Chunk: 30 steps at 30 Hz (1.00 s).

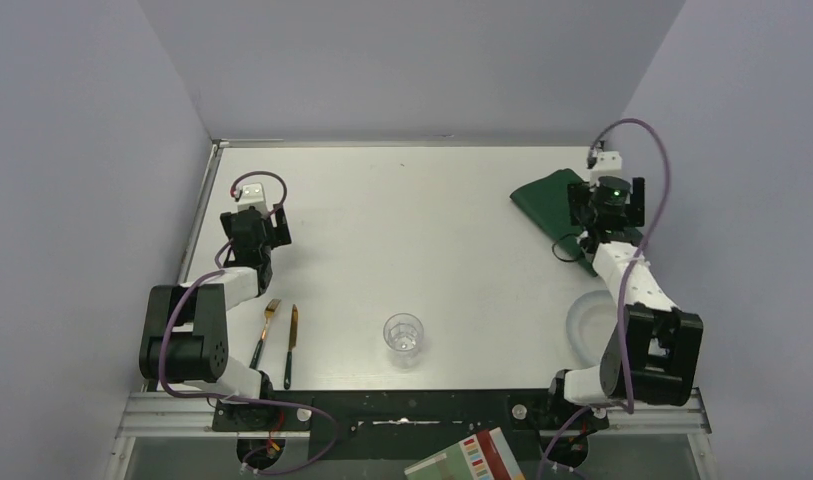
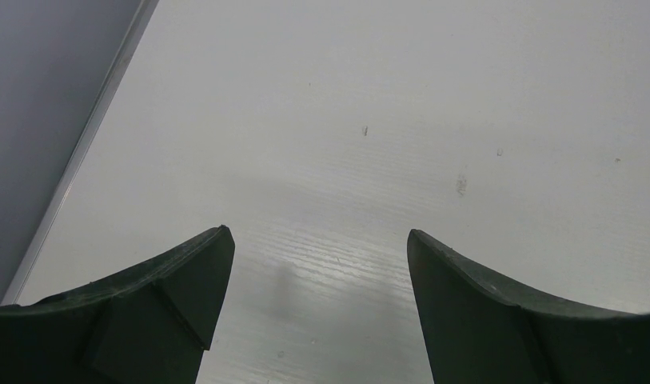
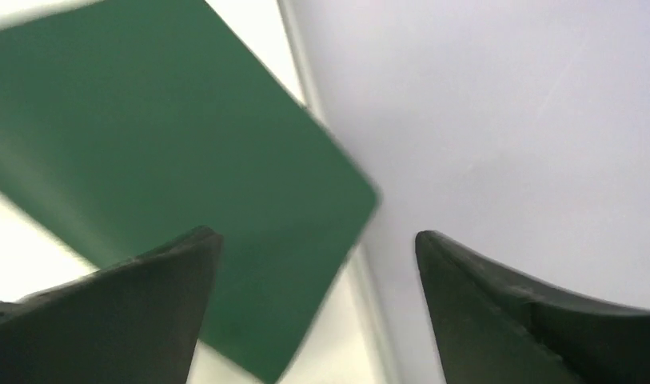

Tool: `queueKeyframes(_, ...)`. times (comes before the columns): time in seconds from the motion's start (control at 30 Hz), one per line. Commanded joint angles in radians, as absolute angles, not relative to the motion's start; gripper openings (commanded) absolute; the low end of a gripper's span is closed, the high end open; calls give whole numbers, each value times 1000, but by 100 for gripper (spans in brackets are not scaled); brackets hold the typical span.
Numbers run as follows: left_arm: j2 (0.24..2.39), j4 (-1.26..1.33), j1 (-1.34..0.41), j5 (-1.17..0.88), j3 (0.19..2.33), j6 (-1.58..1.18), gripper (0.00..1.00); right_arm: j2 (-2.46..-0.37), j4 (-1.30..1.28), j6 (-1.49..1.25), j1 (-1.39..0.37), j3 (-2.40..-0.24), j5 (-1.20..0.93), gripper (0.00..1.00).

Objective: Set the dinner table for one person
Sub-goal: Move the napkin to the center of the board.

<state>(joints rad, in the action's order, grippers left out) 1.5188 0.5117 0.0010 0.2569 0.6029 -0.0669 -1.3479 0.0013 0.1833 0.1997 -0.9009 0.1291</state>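
White dinner table point(image 1: 432, 230) | right gripper point(image 3: 317, 236) agape, empty, above green placemat point(image 3: 169, 152); left gripper point(image 2: 320, 236) agape too | risk: thin placemat may bunch or slip free when pinched flat.

Surface: large flat white rectangular tabletop point(image 1: 432, 230) with a thin silvery metal rim. The left wrist view shows faint grain lines and a few small dark specks.

Far right: dark green rectangular placemat point(image 1: 544, 198), plain and unpatterned. It is the same flat green in the right wrist view.

Near edge:
- clear colourless drinking glass point(image 1: 403, 336)
- gold-headed fork with black handle point(image 1: 266, 330)
- gold-bladed knife with black handle point(image 1: 291, 345)
- round translucent whitish plate point(image 1: 588, 325)

Rig: black left arm point(image 1: 197, 330) and black right arm point(image 1: 642, 330), both with white links and purple cables point(image 1: 662, 190). A small green light point(image 1: 614, 184) sits on the right wrist.

Walls point(image 1: 82, 150): pale lavender-grey.

Grey-green booklet point(image 1: 472, 462) — a column of red, orange and yellow squares on its cover.
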Motion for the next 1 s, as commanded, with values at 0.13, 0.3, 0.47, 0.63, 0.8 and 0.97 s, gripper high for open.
queueKeyframes(0.13,1487,555,12,245,627,-54,79,-1552,80,796,-52,-939,567,0)
queueKeyframes(0.3,1484,559,14,252,619,-39,80,-1541,-285,591,-48,-1097,223,98)
queueKeyframes(0.47,1463,563,24,229,611,-38,80,-1598,-389,602,-45,-1096,160,98)
queueKeyframes(0.63,1451,559,26,214,609,-36,79,-1681,-492,578,30,-1136,20,98)
queueKeyframes(0.8,1450,583,30,239,597,-11,79,-1698,-489,555,42,-1117,-9,98)
queueKeyframes(0.97,1456,592,34,242,595,-9,79,-1703,-380,589,44,-1034,99,100)
